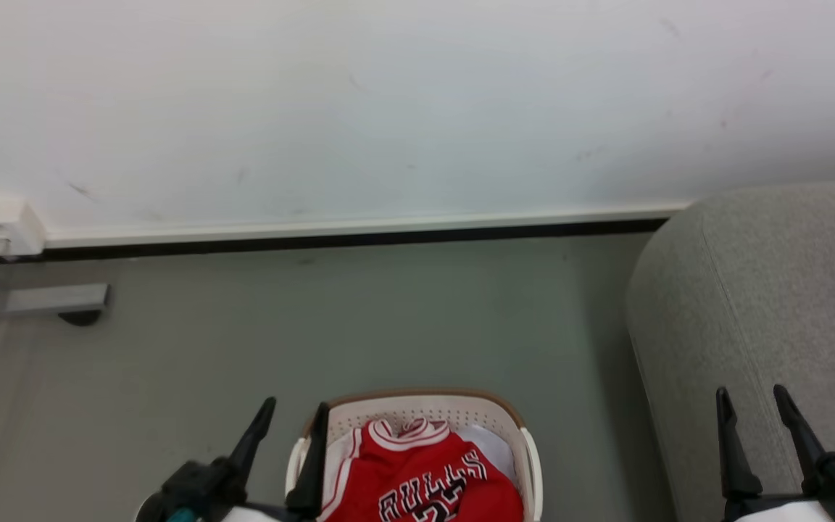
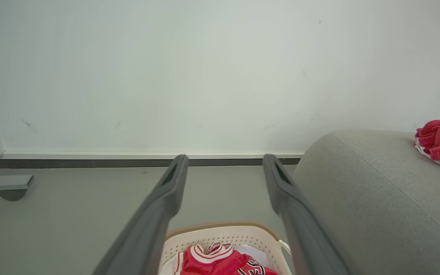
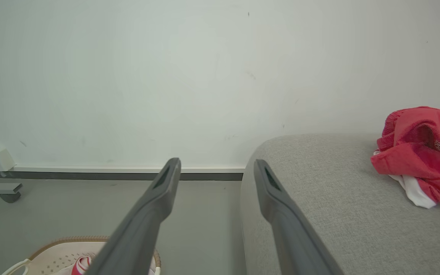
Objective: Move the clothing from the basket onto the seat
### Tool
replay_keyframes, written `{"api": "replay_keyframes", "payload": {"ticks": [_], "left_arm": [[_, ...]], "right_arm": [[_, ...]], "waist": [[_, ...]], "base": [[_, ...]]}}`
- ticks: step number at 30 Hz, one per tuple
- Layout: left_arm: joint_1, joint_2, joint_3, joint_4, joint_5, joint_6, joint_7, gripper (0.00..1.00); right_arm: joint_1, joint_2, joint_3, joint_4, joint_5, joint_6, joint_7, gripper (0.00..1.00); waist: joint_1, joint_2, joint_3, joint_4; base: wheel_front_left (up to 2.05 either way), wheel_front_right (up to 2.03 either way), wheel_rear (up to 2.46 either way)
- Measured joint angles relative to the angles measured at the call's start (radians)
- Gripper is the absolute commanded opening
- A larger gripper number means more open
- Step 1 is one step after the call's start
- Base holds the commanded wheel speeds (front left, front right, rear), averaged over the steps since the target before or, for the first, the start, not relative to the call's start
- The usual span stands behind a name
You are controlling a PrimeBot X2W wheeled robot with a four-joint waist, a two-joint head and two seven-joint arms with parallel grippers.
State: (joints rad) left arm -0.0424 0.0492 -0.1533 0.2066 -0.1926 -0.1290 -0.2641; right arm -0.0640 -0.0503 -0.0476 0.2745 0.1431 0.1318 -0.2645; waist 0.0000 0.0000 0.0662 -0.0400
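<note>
The left claw (image 1: 296, 407) hangs open, with one finger crossing the left rim of the basket (image 1: 425, 396). The white, tan-rimmed basket stands on the floor (image 1: 388, 312) and holds a red jersey (image 1: 425, 471) with white trim and lettering. Another red garment (image 3: 422, 152) lies crumpled on the grey seat (image 1: 751, 290). The right claw (image 1: 751, 397) is open too, its fingers pointing up over the seat's edge.

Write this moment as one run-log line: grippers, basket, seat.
left gripper: open, empty | right gripper: open, empty | basket: red jersey inside | seat: red garment on it
</note>
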Motion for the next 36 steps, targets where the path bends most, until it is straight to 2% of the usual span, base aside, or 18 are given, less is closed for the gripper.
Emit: {"api": "replay_keyframes", "payload": {"ticks": [6, 12, 25, 32, 36], "left_arm": [[-0.127, 0.013, -0.087, 0.100, 0.027, -0.002, 0.000, 1.00], [-0.290, 0.024, -0.193, 0.341, 0.055, -0.002, 0.005, 1.00], [-0.578, 0.017, -0.311, 0.801, 0.051, -0.002, 0.248, 1.00], [-0.694, 0.028, -0.345, 0.948, 0.085, 0.027, 0.310, 1.00], [-0.754, 0.044, -0.356, 1.001, 0.105, 0.067, 0.335, 1.00]], "right_arm": [[-0.056, -0.001, -0.005, -0.024, 0.009, 0.000, 0.000, 1.00], [-0.119, -0.001, 0.008, -0.053, 0.037, 0.000, 0.000, 1.00], [-0.241, -0.001, 0.091, -0.134, 0.098, 0.000, 0.000, 1.00], [-0.285, -0.001, 0.109, -0.182, 0.133, 0.000, 0.000, 1.00], [-0.307, -0.001, 0.110, -0.208, 0.147, 0.000, 0.000, 1.00]], "waist": [[0.0001, 0.0000, 0.087, -0.039], [0.0002, 0.0000, 0.190, -0.086], [0.0003, 0.0000, 0.414, -0.225], [0.0003, 0.0000, 0.542, -0.285], [0.0002, 0.0000, 0.615, -0.308]], "base": [[0.00, 0.00, 0.00], [0.00, 0.00, 0.00], [0.00, 0.00, 0.00], [0.00, 0.00, 0.00], [0.00, 0.00, 0.00]]}}
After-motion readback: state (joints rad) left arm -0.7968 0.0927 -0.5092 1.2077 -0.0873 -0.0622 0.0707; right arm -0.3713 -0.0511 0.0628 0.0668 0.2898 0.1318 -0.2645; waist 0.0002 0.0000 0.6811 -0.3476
